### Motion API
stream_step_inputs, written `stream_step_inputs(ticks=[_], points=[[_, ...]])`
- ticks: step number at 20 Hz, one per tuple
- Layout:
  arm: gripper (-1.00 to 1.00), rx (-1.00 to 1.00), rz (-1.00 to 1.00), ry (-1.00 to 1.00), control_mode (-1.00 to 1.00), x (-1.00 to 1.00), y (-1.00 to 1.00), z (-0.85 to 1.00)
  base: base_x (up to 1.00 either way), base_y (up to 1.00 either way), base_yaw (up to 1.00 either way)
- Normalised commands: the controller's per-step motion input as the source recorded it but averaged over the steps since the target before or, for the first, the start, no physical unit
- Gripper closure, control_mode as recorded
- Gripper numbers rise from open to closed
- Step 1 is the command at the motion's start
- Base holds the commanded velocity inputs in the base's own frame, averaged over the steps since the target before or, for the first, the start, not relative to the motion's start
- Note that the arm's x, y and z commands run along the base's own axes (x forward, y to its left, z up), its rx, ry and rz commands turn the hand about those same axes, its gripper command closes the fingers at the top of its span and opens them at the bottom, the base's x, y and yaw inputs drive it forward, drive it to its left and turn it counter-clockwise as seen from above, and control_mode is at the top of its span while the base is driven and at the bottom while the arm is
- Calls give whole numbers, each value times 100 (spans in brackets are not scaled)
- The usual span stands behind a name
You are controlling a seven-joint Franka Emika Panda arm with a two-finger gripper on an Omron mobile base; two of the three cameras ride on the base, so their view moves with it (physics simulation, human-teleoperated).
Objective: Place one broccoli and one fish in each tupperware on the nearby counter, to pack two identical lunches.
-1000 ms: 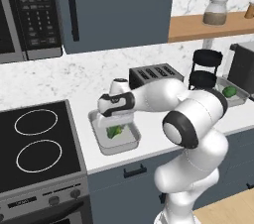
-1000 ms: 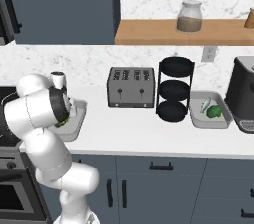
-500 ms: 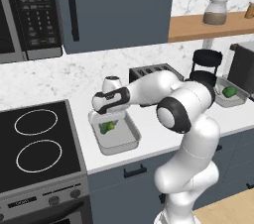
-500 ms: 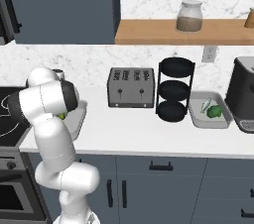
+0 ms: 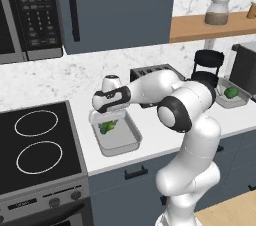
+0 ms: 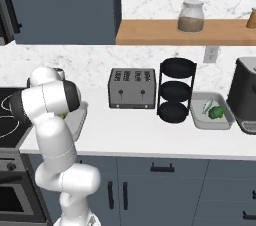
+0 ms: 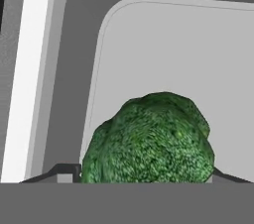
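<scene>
Two tupperware (image 5: 119, 140) (image 6: 211, 120), white counter (image 6: 145, 135)

Marble backsplash (image 6: 150, 0), wooden shelf (image 6: 165, 31), dark blue cabinets (image 5: 120, 7).

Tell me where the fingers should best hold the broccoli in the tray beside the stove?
Probably across the rounded green head of the broccoli, coming straight down from above: it lies low inside the tray, whose raised rim blocks a sideways approach.
</scene>
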Motion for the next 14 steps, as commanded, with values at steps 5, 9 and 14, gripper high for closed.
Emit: stream_step_inputs(ticks=[5, 9, 14], points=[[-100, 0, -1, -1, -100, -17, -10, 5, 0, 0, 0], [-100, 0, 0, -4, -100, -59, -36, 22, 0, 0, 0], [-100, 1, 0, -1, -100, -86, -66, 28, 0, 0, 0]])
